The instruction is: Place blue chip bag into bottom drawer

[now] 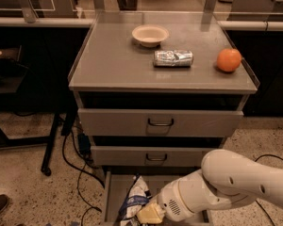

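Note:
The blue chip bag (134, 200) is white with dark blue print and stands crumpled and upright over the left part of the open bottom drawer (112, 192). My gripper (148, 214) sits at the bag's lower right edge, at the end of my white arm (226, 185), which reaches in from the right. The arm hides the right part of the drawer's floor.
On the grey cabinet top (113, 65) stand a white bowl (150, 34), a crushed silver can (173, 58) and an orange (228, 60). Two upper drawers with dark handles (160, 122) are slightly open. Cables (78, 173) lie on the floor at left, beside a black table leg (54, 140).

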### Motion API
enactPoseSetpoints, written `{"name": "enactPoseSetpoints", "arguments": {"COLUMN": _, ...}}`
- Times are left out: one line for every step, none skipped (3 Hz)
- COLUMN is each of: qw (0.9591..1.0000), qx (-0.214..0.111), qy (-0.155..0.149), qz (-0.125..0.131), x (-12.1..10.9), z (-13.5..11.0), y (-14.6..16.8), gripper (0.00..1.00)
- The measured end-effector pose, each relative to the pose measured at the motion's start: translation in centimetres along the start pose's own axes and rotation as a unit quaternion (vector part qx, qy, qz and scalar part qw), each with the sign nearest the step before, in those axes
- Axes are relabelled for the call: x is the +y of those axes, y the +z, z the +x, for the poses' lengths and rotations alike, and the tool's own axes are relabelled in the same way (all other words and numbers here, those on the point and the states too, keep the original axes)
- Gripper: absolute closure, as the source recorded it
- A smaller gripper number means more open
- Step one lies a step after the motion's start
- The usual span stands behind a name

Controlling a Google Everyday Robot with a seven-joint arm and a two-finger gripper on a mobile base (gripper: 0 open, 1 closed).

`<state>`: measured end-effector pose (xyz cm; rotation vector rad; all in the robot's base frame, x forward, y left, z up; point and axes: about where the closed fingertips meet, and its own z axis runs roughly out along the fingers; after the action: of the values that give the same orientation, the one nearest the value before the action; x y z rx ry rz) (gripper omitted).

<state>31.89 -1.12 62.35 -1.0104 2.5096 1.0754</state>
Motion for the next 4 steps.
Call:
{"name": "enactPoseSetpoints", "arguments": {"qw": 1.0, "qx": 0.0, "qy": -0.001, "qz": 0.001, "x": 0.0, "z": -0.1, "y": 0.0, "gripper": 1.0}}
{"name": "enactPoseSetpoints", "arguments": {"qw": 0.9991, "qx": -0.036, "qy": 0.019, "qz": -0.013, "x": -1.8, "z": 0.8, "y": 1.6, "gripper": 1.0}}
{"name": "enactPoseSetpoints", "arguments": {"qw": 0.9949, "qx": -0.093, "qy": 0.038, "qz": -0.017, "x": -6.6, "z": 1.3, "y": 3.6, "gripper": 1.0}}
{"name": "enactPoseSetpoints", "arguments": {"qw": 0.9896, "qx": -0.12, "qy": 0.064, "qz": -0.047, "x": -10.3, "z": 2.4, "y": 7.2, "gripper": 1.0}}
